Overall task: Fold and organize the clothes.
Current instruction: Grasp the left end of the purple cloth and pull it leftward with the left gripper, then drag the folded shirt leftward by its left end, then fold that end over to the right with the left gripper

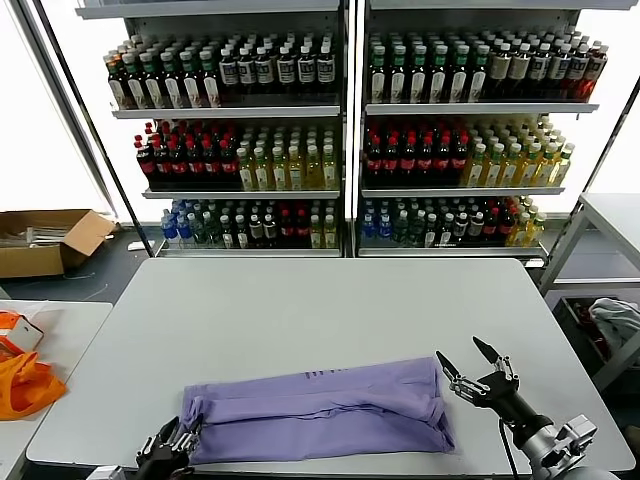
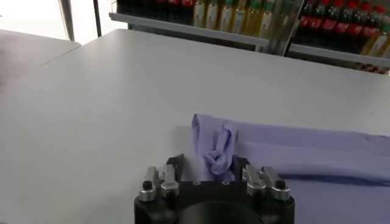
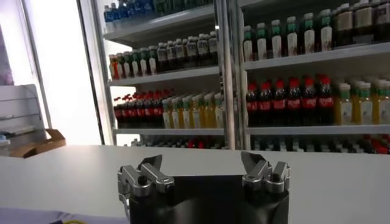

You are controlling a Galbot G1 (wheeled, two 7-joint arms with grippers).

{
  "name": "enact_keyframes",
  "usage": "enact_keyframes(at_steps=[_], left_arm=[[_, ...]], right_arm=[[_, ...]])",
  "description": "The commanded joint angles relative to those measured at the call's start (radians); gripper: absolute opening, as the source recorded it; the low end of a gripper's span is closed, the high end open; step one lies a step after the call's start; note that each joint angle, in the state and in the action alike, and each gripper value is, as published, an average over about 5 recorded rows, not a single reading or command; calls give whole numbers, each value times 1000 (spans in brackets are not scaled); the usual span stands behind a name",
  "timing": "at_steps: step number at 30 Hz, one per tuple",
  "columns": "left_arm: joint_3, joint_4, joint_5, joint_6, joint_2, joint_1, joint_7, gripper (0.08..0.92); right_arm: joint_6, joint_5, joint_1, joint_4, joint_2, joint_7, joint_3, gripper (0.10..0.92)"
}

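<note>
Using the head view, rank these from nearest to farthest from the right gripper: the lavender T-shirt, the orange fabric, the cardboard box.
1. The lavender T-shirt, just to the left of the right gripper on the table's near edge.
2. The orange fabric, on the side table beyond the shirt's far end, at the robot's left.
3. The cardboard box, on the floor at far left, further back.

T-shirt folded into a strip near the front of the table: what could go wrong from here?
1. The T-shirt lies close to the table's front edge; a tug could drag it off.
2. The left gripper has a bunched end between its fingers, so it may pinch only a loose layer and undo the fold.
3. The right gripper stands open just beside the other end and could snag it.
</note>
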Motion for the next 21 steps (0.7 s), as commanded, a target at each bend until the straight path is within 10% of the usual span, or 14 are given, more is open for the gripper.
enact_keyframes(at_steps=[1,14,21], left_arm=[[75,19,24,-43,-1,10,-32,474],[-71,43,-23,-108,114,-47,36,113],[-346,220,-139,-125,243,-142,134,93]], right_arm=[[20,6,6,-6,3,-7,-11,823],[5,9,-4,8,13,2,2,823],[-4,10,-4,28,19,7,10,823]])
